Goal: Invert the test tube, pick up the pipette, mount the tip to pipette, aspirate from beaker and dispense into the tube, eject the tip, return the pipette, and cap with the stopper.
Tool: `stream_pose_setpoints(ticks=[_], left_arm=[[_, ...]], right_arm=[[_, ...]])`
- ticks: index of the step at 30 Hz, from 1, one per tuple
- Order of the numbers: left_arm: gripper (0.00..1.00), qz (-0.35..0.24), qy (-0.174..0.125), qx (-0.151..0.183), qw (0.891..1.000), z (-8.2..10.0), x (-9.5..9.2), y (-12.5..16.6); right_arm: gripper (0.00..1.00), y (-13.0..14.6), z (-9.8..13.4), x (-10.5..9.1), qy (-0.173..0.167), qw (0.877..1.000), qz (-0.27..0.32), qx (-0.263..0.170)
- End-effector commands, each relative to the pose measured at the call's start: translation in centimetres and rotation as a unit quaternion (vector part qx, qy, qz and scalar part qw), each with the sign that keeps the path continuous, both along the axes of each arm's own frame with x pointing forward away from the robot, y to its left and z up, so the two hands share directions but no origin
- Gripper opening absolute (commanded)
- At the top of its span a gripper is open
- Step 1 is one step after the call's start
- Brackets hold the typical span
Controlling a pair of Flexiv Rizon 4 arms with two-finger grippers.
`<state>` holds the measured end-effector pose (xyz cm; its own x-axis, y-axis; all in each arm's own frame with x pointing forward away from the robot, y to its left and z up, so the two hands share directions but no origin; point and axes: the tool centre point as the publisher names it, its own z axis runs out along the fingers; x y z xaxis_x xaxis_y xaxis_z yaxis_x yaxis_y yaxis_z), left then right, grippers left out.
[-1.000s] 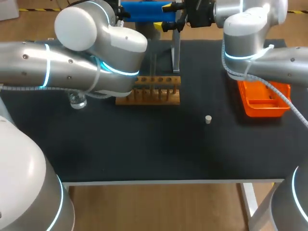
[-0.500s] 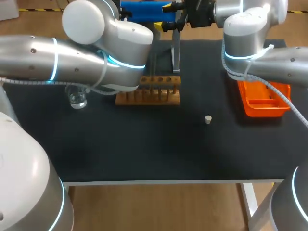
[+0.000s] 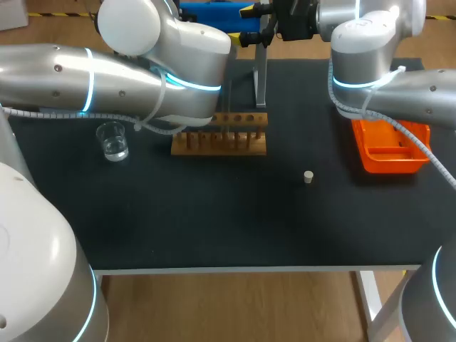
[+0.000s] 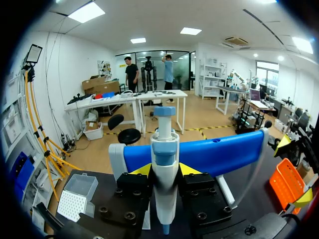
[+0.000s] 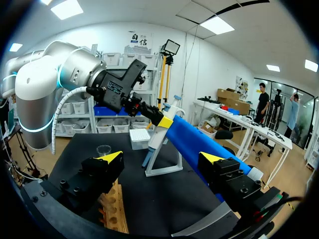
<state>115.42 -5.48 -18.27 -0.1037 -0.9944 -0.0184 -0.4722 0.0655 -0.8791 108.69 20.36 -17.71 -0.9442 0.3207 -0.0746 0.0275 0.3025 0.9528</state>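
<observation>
Grips, with the left gripper (image 4: 164, 172) pressed in from both sides, a slim white plastic pipette (image 4: 164, 149) with a pale-blue collar, a blue plunger knob and a blue nose, at the head of the pale pipette stand (image 3: 261, 78) at the black table's (image 3: 214, 228) twelve o'clock. Holds the right gripper (image 5: 162, 158) spread wide with nothing between its yellow tips, near one o'clock at the far edge. Elsewhere: clear glass beaker (image 3: 112, 140) at nine o'clock, wooden tube rack (image 3: 221, 135) just in front of the stand, small white stopper (image 3: 308, 177) at the rack's four o'clock, orange plastic tray (image 3: 390, 148) at three o'clock.
</observation>
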Motion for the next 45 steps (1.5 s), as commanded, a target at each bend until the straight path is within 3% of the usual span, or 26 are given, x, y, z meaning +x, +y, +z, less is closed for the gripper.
stream_pose_setpoints(ticks=[1,45], left_arm=[[0.0,0.004,0.01,0.003,1.0,0.2,0.8,-0.3],[0.0,0.009,0.055,-0.005,0.998,-2.1,1.5,-0.3]], right_arm=[[1.0,0.0,0.0,0.1,0.001,1.0,0.001,-0.001],[1.0,0.0,0.0,0.1,0.001,1.0,0.001,-0.001]])
